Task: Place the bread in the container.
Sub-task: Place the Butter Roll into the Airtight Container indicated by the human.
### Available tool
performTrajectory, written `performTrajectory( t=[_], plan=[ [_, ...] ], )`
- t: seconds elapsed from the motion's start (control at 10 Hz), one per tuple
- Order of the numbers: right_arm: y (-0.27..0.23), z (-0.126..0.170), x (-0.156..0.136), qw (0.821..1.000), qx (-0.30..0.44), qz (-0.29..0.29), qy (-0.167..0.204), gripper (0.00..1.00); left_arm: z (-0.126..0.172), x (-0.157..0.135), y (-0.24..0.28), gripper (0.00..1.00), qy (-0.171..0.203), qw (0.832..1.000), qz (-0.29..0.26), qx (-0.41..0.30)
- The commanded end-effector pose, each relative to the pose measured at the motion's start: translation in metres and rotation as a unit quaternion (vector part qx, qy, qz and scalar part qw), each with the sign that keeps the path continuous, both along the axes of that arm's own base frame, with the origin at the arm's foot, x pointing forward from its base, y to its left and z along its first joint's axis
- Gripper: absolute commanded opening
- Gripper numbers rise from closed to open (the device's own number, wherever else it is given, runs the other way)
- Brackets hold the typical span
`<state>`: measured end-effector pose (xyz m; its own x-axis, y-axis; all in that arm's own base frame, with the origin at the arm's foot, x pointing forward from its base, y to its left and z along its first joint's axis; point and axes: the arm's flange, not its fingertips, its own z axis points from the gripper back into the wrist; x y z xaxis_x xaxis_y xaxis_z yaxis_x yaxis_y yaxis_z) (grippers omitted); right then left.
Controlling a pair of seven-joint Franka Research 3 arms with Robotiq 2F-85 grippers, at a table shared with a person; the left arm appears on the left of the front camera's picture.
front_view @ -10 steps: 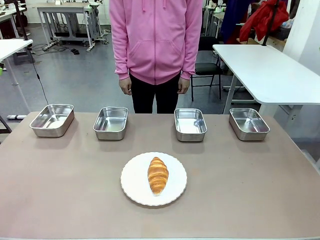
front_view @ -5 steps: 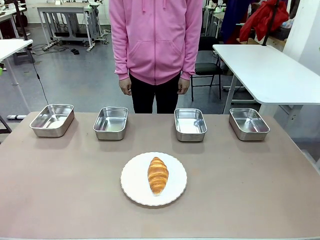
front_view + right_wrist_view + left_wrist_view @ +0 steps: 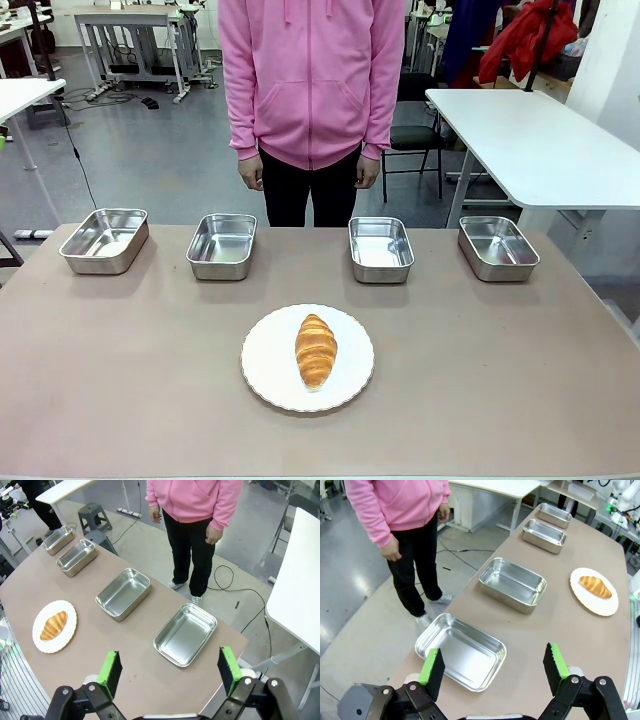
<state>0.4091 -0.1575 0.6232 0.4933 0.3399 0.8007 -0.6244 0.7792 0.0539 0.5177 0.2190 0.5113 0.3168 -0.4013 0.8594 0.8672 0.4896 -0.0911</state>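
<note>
I am facing a wide, dull brown table [image 3: 120, 400] that is carrying five things directly on its top. Four shiny steel pans are sitting in a row along its far edge, each apart from the next. The left pan [image 3: 100, 262] is sitting near the far left corner, the second pan [image 3: 218, 270] left of the middle, the third pan [image 3: 381, 274] right of the middle, and the right pan [image 3: 495, 271] toward the far right corner. A round white plate [image 3: 268, 360] is lying at the middle, nearer to me, well apart from the row.
</note>
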Motion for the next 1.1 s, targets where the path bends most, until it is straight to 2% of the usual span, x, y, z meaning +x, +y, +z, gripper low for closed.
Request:
performTrajectory(
  t=[0.0, 1.0],
  plan=[
    [-0.0001, 0.0011, 0.0021, 1.0, 0.004, 0.007, -0.012, 1.0, 0.0008, -0.0017, -0.0009, 1.0, -0.006, 1.0, -0.005, 0.002],
    [-0.0001, 0.0011, 0.0021, 1.0, 0.004, 0.007, -0.012, 1.0, 0.0008, -0.0017, -0.0009, 1.0, -0.006, 1.0, -0.005, 0.002]
  ],
)
